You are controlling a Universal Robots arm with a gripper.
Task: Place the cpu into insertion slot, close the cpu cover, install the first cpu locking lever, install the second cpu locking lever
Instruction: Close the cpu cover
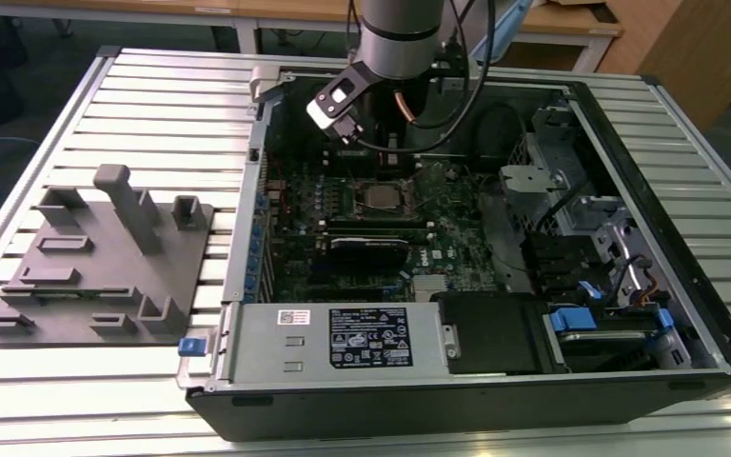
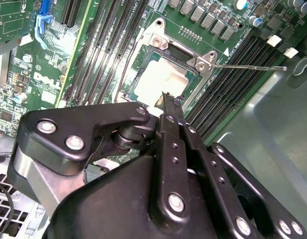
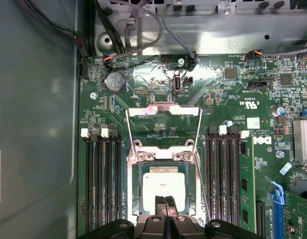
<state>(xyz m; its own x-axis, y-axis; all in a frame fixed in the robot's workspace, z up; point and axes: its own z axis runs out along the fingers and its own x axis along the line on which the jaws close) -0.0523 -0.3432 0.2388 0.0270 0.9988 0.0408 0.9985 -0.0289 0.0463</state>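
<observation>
The cpu (image 3: 165,181) lies flat in the insertion slot (image 3: 130,194) of the green motherboard, its dull silver top facing up and square to the slot's metal rim. In the second wrist view the cpu (image 2: 156,84) sits level inside that rim, with no corner visibly riding up.

The gripper (image 3: 166,200) hangs directly over the near edge of the chip. Its 2 black fingers are pressed together with nothing between them, and the tips are just above or touching the chip; I cannot tell which. In the exterior view the gripper (image 1: 388,145) comes down into the open computer case (image 1: 670,238) a little beyond the cpu (image 1: 379,197).

The cpu cover (image 3: 163,110) is not down. It stands swung open on the side of the slot away from the fingers, and bare board shows through its square window. So the cover lies straight ahead of the fingertips across the chip, and its hinge edge runs crosswise to that line.

1 thin wire locking lever (image 2: 248,65) juts out from a corner of the slot, over the neighbouring memory slots (image 2: 233,84), and looks unlatched. Black memory slots (image 3: 101,179) flank the slot on both sides.

By my reading, placing the chip is done, and the cover and both levers are not.
</observation>
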